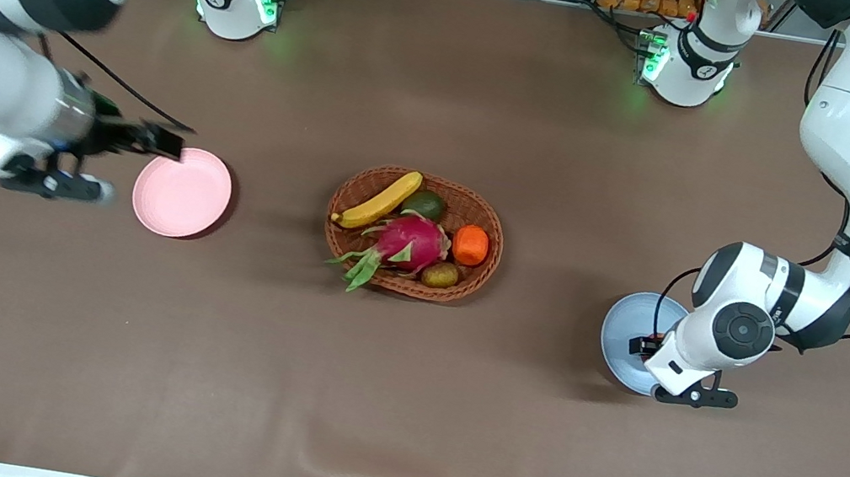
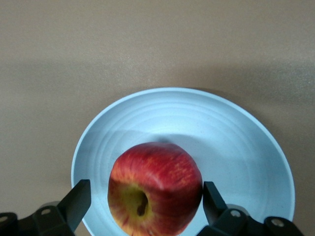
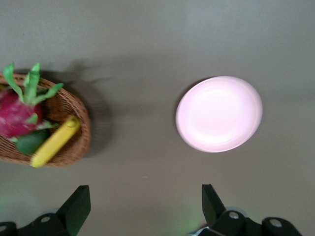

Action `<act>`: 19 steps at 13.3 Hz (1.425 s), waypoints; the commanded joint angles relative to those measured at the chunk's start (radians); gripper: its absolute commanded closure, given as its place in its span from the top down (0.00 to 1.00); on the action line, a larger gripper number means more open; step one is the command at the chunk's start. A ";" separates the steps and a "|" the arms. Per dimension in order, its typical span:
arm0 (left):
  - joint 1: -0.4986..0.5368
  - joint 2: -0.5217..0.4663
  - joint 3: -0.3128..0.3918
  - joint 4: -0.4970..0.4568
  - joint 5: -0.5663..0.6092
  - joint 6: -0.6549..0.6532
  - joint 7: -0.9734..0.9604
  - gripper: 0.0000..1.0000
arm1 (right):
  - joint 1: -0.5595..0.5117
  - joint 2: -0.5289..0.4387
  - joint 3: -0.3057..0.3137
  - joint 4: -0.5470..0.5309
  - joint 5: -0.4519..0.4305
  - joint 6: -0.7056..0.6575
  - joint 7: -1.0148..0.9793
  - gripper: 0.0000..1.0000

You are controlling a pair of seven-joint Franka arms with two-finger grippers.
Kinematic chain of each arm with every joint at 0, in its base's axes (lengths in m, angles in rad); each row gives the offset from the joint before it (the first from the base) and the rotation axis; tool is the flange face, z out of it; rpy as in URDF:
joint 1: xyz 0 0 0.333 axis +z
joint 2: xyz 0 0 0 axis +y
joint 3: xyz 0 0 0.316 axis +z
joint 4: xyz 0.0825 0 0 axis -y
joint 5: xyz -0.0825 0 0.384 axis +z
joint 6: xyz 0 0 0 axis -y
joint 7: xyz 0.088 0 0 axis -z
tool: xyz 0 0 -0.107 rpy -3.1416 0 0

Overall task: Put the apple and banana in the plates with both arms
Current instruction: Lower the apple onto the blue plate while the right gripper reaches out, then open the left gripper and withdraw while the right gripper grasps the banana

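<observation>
The red apple (image 2: 155, 189) lies on the pale blue plate (image 2: 231, 132), its dimpled end toward the camera. My left gripper (image 2: 145, 191) is open around it; one finger (image 2: 210, 196) touches it, the other stands apart. In the front view the left arm's wrist covers the apple and part of the blue plate (image 1: 622, 331). The banana (image 1: 380, 199) lies in the wicker basket (image 1: 494, 224); it also shows in the right wrist view (image 3: 54, 141). My right gripper (image 1: 163, 141) is open and empty, up over the edge of the empty pink plate (image 1: 182, 193), also seen in the right wrist view (image 3: 219, 114).
The basket, at the table's middle, also holds a pink dragon fruit (image 1: 407, 243), an orange fruit (image 1: 470, 246), a green fruit (image 1: 423, 204) and a small brown one (image 1: 440, 275). Bare brown table lies between the basket and each plate.
</observation>
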 commanded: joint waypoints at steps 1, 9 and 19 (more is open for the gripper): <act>0.014 -0.058 -0.006 -0.001 0.027 -0.040 -0.004 1.00 | 0.033 0.048 -0.007 -0.068 0.115 0.075 0.221 1.00; 0.014 -0.275 -0.051 0.034 -0.028 -0.240 -0.004 1.00 | 0.197 0.260 -0.007 -0.121 0.282 0.361 0.666 0.89; 0.062 -0.623 -0.049 0.054 -0.305 -0.478 0.143 1.00 | 0.238 0.328 -0.008 -0.124 0.273 0.449 0.676 0.45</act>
